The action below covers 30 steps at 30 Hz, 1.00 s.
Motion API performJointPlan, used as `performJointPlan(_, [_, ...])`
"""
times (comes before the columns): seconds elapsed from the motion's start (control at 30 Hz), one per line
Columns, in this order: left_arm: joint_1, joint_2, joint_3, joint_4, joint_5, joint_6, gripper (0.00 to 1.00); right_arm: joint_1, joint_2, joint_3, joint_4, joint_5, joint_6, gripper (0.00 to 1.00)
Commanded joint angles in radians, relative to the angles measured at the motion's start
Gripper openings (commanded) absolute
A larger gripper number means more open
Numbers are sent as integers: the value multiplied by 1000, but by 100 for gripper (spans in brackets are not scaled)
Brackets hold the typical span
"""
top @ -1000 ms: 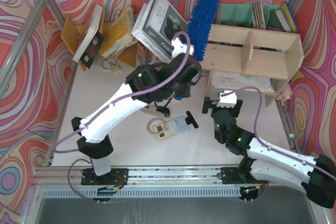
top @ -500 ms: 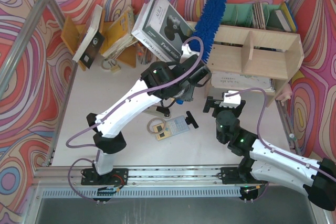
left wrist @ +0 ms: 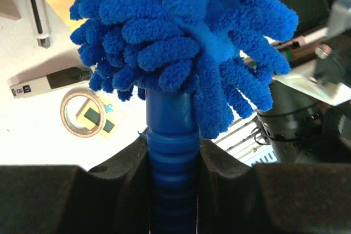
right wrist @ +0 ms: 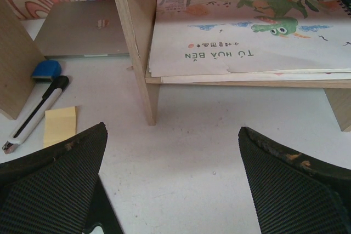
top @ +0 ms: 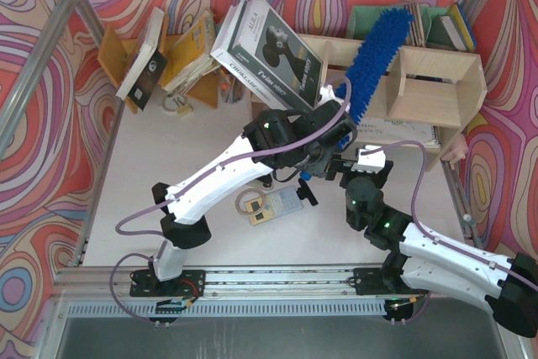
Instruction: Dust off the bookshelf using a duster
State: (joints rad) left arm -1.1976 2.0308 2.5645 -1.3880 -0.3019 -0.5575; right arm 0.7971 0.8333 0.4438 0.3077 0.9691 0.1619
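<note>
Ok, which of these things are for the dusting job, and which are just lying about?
For the job: bright-blue fluffy microfiber duster, held in the left fingers; wide pale plywood bookshelf.
Lying about: black-and-white utility knife, yellow sticky-note pad, clear tape roll, crocodile drawing pad.

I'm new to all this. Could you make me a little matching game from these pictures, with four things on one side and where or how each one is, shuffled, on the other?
1 duster
2 right gripper
3 drawing pad
4 yellow sticky notes

A open, holding nothing
B on the table beside the utility knife
C clamped in the left gripper
D lying on the bookshelf bottom board

Pairs: 1-C, 2-A, 3-D, 4-B
</note>
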Motion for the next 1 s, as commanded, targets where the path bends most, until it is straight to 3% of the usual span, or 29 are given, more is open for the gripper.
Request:
performJointPlan(0.0, [-24,-15,22,25,10,54,0,-7,3,-1,-3,27,11,91])
performJointPlan(0.17, [-21,-75,-11,9,-155,53,0,-7,7,0,-7,28,14,91])
performJointPlan(0.37, [24,-154,-95,8,-251,35,0,-7,-1,-1,-11,29,16,91])
performJointPlan(0.97, [66,-236,-204,80,-290,65,0,-7,-1,-1,-13,28,18,91])
